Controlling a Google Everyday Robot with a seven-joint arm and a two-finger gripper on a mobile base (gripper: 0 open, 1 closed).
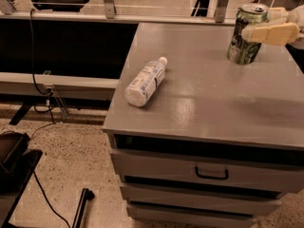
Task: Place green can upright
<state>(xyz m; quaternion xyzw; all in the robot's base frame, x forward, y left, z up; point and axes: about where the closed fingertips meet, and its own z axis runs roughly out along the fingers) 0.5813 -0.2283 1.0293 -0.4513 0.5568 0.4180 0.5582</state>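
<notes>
The green can (243, 38) is held upright above the far right of the grey cabinet top (204, 99), its silver top with pull-tab facing up. My gripper (271, 24) reaches in from the right edge at can height. Its cream fingers sit on either side of the can's right half. The near finger (273, 33) crosses in front of the can and the far finger (279, 15) is behind it. The jaws are closed around the can, which is held above the cabinet top.
A white plastic bottle (145, 81) lies on its side at the left of the cabinet top, near the front-left edge. Drawers (211, 172) sit below the top. A black cable (40, 87) and dark equipment (12, 160) are on the floor at the left.
</notes>
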